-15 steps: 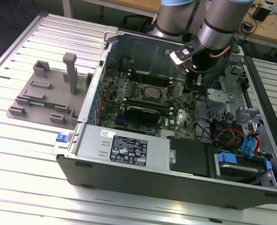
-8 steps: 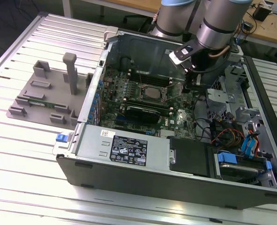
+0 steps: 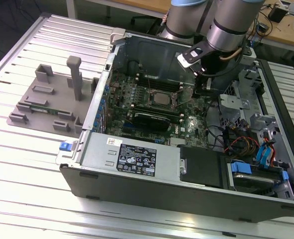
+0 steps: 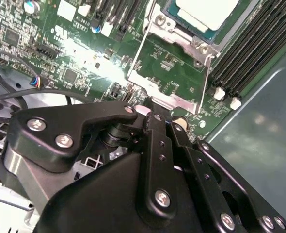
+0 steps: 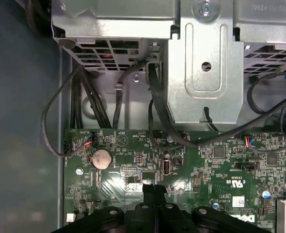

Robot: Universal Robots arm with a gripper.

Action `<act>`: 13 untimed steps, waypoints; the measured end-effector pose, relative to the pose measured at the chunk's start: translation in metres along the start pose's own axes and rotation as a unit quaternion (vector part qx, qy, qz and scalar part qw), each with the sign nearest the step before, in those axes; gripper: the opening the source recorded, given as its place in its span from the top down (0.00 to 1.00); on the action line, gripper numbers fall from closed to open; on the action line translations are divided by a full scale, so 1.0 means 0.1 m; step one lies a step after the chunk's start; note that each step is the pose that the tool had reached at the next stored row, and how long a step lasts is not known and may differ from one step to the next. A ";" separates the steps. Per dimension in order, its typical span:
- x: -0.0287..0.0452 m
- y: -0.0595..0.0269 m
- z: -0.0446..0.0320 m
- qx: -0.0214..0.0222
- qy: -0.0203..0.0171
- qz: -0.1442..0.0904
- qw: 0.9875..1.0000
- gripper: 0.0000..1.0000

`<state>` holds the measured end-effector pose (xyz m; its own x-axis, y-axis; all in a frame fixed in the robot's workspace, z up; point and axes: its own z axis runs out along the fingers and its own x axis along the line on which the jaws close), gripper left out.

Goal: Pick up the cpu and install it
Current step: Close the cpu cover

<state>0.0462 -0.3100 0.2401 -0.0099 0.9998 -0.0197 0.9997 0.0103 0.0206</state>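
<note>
Currently holding the gripper (image 5: 155, 190) pressed together, pinching nothing visible, low over the green motherboard (image 5: 206, 167) at the bottom centre of the first wrist view. Finding the cpu (image 4: 208, 12) lying flat at the upper right of the second wrist view, silvery top up, beyond the gripper's tips and well apart from them, with the metal retention frame (image 4: 158, 83) lying between. Seeing the cpu again in the middle of the exterior view, down and toward the exterior view's left from the arm (image 3: 226, 25) reaching in from the upper right. Being square, offering no long axis; sitting with edges skewed to the picture's sides. Losing part of the cpu past the upper edge of the second wrist view, and losing the gripper's tips behind the black linkage (image 4: 157, 160) there. Judging it hard to tell whether the retention frame is clamping the cpu or lying open.
</note>
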 end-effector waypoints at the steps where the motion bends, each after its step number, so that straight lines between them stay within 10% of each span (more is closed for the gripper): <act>1: 0.004 -0.031 -0.002 -0.001 0.000 0.001 1.000 0.89; 13: 0.038 -0.348 -0.009 -0.002 0.000 0.004 1.000 0.89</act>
<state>0.0114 -0.3065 0.2403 -0.0010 0.9998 -0.0200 0.9997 0.0015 0.0248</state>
